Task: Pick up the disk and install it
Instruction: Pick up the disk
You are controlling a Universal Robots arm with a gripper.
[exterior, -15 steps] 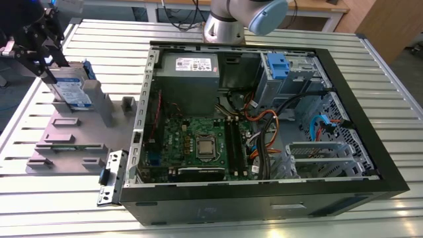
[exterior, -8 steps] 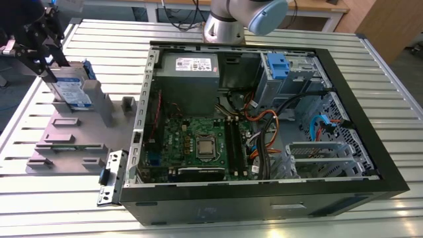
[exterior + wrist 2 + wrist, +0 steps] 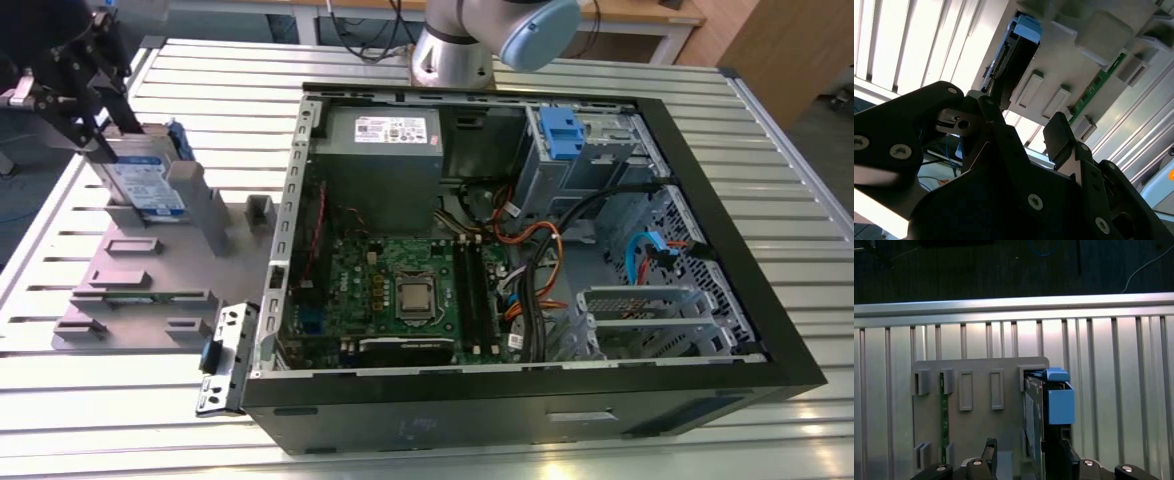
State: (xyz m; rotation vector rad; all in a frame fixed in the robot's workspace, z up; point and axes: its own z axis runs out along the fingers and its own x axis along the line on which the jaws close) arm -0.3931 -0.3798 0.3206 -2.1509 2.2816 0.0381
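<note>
The disk point(image 3: 144, 186) stands on edge in a slot of the grey holder block point(image 3: 154, 265), at the exterior view's left, outside the computer case. It is silver with a white-and-blue label and a blue bracket point(image 3: 1060, 402). My black gripper point(image 3: 102, 138) sits at the disk's upper end. In the first wrist view the gripper point(image 3: 1024, 456) is open, one finger point(image 3: 989, 449) clear of the disk's point(image 3: 1033, 412) face, the other by the blue side. In the second wrist view the gripper point(image 3: 1021, 117) has its fingers apart, with the disk point(image 3: 1013, 62) just beyond them.
The open computer case point(image 3: 747, 330) takes up the middle of the slatted metal table point(image 3: 801, 180), with a drive cage and blue latch point(image 3: 561, 135) at its far corner. A power supply point(image 3: 380, 150) and motherboard point(image 3: 400, 290) lie inside. A green memory stick point(image 3: 944, 425) sits in the holder.
</note>
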